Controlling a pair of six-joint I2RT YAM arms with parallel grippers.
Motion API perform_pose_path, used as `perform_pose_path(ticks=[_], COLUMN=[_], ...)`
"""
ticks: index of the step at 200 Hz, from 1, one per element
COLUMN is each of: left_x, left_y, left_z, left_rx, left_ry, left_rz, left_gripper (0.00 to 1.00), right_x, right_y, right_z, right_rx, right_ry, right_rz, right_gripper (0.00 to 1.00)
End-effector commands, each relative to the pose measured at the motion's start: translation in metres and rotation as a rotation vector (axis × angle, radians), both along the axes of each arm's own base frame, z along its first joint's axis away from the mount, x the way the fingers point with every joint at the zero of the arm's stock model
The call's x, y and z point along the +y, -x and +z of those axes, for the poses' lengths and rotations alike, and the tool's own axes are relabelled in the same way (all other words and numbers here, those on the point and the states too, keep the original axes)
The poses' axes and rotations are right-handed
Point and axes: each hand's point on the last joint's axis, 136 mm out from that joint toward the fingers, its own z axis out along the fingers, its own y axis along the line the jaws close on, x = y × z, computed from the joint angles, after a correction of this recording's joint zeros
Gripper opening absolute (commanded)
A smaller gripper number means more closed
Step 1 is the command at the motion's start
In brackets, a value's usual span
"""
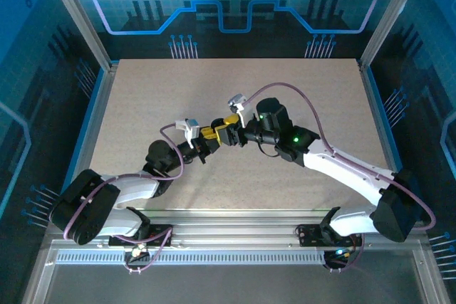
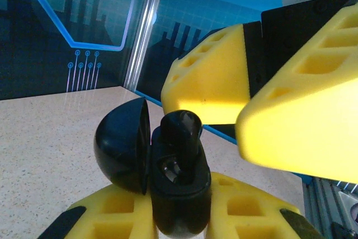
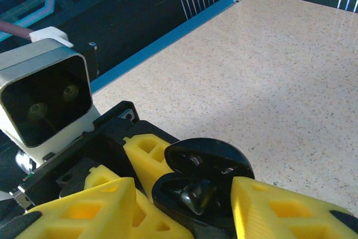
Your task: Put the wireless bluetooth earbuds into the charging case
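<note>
Two grippers are facing each other nose to nose over the middle of the table (image 1: pixel 299 83). On the overhead feed I am watching the left gripper (image 1: pixel 209 137) reaching in from the left and the right gripper (image 1: pixel 229 127) from the right, their yellow tips almost touching.

On the left wrist feed I am seeing the left gripper clamping the charging case (image 2: pixel 179 205) between its two yellow fingers (image 2: pixel 112 216). The case is looking black and glossy on my screen, and it is sitting up in that grip rather than lying on the table. Its lid (image 2: pixel 122 145) is standing open, swung back to the left in that view. One dark earbud (image 2: pixel 182 130) is sticking up out of the case body, rounded end uppermost and not sunk flush.

I am reading the right gripper's jaws as apart. They are hanging just above and beside the earbud, and on the right wrist feed they are standing either side of the open case without pinching the earbud. I cannot tell whether one of them is brushing the case rim. The left wrist camera (image 3: pixel 45 96) is showing at the left of that feed.
</note>
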Motion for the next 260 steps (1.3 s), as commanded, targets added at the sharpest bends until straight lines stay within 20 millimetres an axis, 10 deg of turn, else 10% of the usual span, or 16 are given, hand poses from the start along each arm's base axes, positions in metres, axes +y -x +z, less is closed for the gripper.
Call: perform_pose_path(ticks=[1,79,260], left_x=[0.001,0.0,0.003], left_y=[0.005,0.006,0.014], left_z=[0.038,0.024,0.01], left_rx=[-0.139,-0.158,-0.214], left_ry=[0.042,-0.052,-0.21], left_rz=[-0.001,0.008,0.018], left_gripper=[0.16,0.17,0.18], right_x=[-0.002,-0.027,0.005], right_y=[0.013,0.029,0.03], right_z=[0.022,0.05,0.018], right_rx=[-0.007,0.109,0.473], right_ry=[-0.023,-0.04,-0.035], right_rz=[0.033,-0.046,-0.072], right_gripper=[0.51,0.53,0.4])
